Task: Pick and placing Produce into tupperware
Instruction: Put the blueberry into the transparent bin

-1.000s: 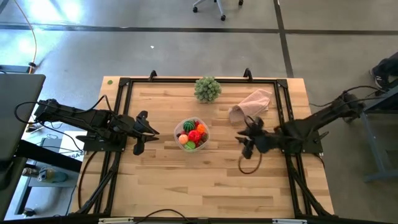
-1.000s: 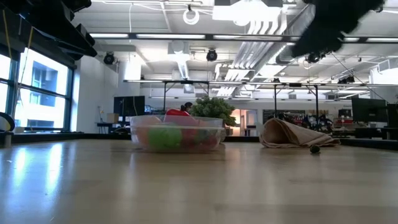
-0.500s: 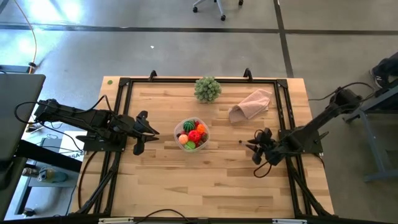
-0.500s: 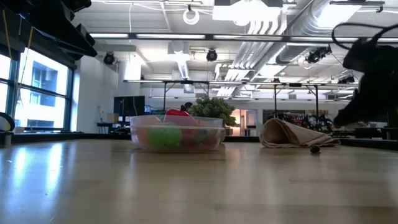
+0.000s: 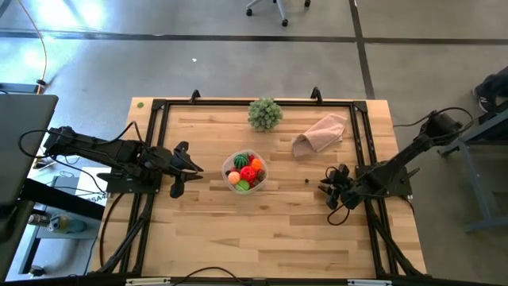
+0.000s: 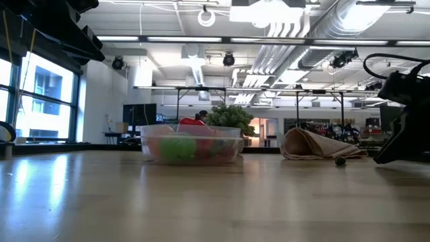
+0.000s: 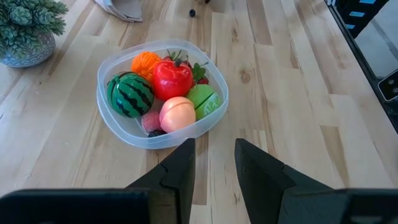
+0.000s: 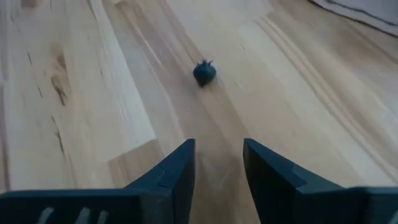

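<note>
While the tupperware (image 5: 246,171) sits full, the right hand (image 5: 327,188), fingers parted and empty, faces a small dark berry (image 8: 204,72)

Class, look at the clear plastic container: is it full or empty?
Full. The clear plastic container holds a striped watermelon, red tomato, orange piece, peach piece and light green piece.

The tupperware (image 5: 245,171) sits near the middle of the table (image 5: 262,238), holding the produce (image 7: 163,93). Behind it stands a leafy ball (image 5: 264,113), with a cloth (image 5: 321,133) to that ball's right. A small berry (image 5: 306,181) lies alone between the tupperware and the right gripper (image 5: 327,189); the left gripper (image 5: 194,168) is left of the tupperware.
</note>
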Action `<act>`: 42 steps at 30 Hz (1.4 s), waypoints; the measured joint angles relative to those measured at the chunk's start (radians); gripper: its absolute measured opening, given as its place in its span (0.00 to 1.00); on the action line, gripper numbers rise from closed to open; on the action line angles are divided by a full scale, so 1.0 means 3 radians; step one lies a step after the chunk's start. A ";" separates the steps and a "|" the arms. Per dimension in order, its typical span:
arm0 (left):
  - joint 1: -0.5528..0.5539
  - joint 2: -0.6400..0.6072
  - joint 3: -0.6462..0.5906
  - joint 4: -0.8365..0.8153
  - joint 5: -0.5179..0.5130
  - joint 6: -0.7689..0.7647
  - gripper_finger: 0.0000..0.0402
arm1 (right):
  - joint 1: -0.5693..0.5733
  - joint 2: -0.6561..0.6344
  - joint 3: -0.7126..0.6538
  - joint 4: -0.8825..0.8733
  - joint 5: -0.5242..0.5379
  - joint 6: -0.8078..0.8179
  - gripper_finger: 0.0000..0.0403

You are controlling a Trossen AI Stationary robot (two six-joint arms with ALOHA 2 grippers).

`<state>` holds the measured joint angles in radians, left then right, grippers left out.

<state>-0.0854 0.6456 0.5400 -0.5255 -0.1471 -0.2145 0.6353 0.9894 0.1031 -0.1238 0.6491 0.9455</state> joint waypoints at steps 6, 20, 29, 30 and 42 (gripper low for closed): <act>0.0000 -0.0001 0.0000 0.0000 -0.0001 0.0000 0.25 | 0.0000 0.0001 -0.0033 0.0057 0.0220 -0.0312 0.37; -0.0001 -0.0001 0.0000 0.0000 -0.0001 0.0001 0.25 | -0.0238 0.0185 -0.0034 0.0441 0.0273 -0.0562 0.39; 0.0000 -0.0001 0.0000 0.0000 0.0000 0.0001 0.25 | -0.0515 0.0754 -0.0034 0.1107 -0.0028 -0.0912 0.39; -0.0001 -0.0001 0.0000 0.0000 -0.0001 0.0000 0.25 | -0.0544 0.0810 -0.0034 0.1178 -0.0054 -0.0912 0.39; -0.0001 0.0000 0.0000 0.0000 -0.0001 0.0001 0.25 | -0.0761 0.1047 -0.0020 0.1607 -0.0272 -0.1179 0.39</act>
<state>-0.0855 0.6455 0.5400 -0.5255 -0.1473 -0.2142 0.4069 1.3033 0.0971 0.3584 0.5676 0.5919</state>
